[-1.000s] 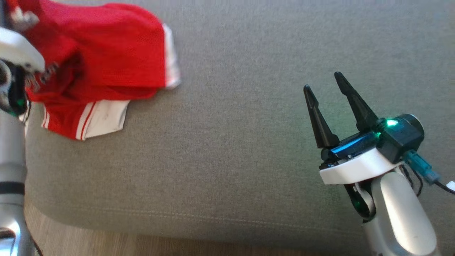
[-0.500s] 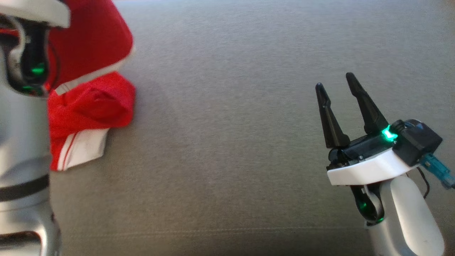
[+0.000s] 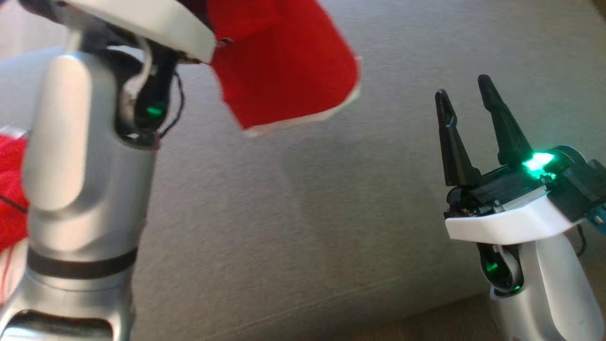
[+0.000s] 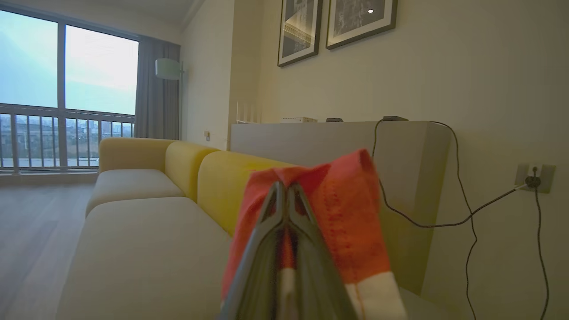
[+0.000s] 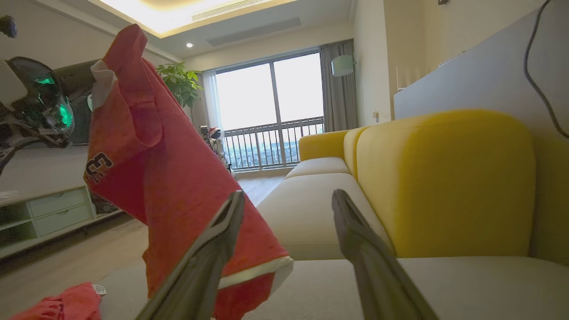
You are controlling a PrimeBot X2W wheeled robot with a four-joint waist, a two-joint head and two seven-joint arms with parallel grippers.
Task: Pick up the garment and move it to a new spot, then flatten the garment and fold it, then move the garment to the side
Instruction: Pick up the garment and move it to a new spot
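Left gripper (image 4: 286,189) pinched the white-trimmed red mesh garment (image 3: 284,71) thinly; I feared slippage. Right gripper (image 3: 462,87) gaped, empty.

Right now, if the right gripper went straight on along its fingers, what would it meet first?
Probably nothing near; it points over the sofa seat toward the far window. The right gripper is open, and bare cushion lies below its path. The red garment hangs to the left of that line and is likely clear of it, though depth is hard to judge.
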